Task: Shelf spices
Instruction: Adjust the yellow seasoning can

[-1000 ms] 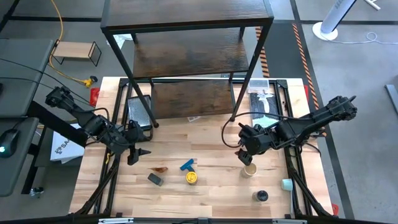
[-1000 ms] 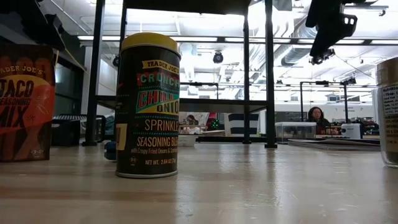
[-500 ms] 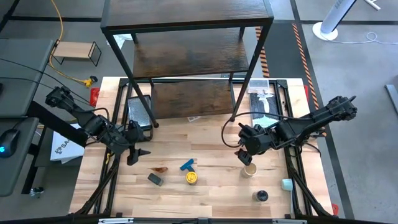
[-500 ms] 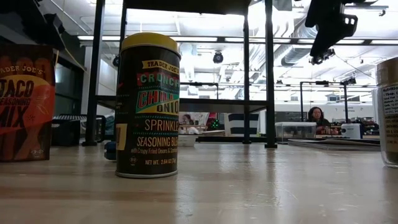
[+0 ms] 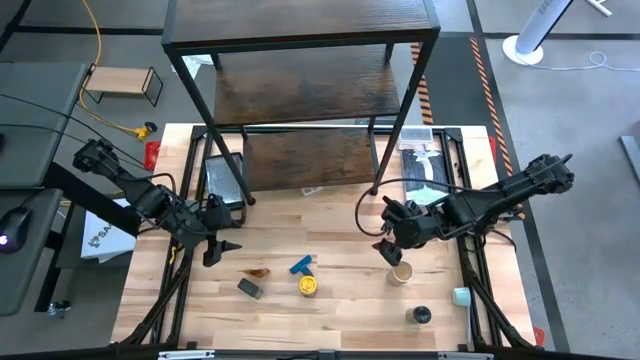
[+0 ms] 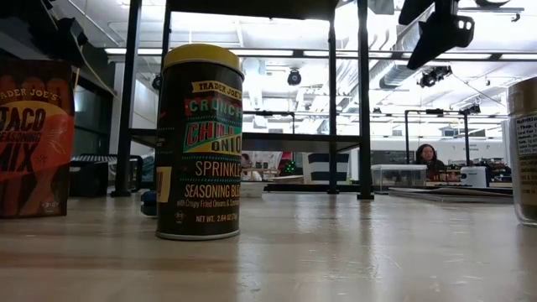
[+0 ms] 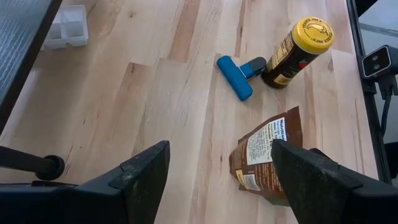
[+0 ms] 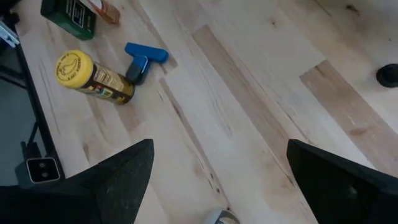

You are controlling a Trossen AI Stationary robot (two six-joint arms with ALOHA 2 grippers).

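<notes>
Clearly nothing is shelved yet: all the spices sit on the pale wooden surface, while the large three-tier shelf of dark brown boards and thin black metal frame stands at its far edge. The step in hand looks like the first approach. The right gripper, jaws spread wide and empty, hangs just beside the tan-lidded jar; the next move likely calls for going left and centring over the yellow lid before closing. The left gripper, jaws also apart and empty, waits near the small reddish-brown packet. The small dark grey box lies close to the packet, the yellow-lidded dark jar stands mid-surface, and the black-lidded jar sits near the front edge. A blue T-shaped plastic piece lies just beside the yellow-lidded jar, seemingly touching it. The shelf's thin front legs could hinder a carry inward.
</notes>
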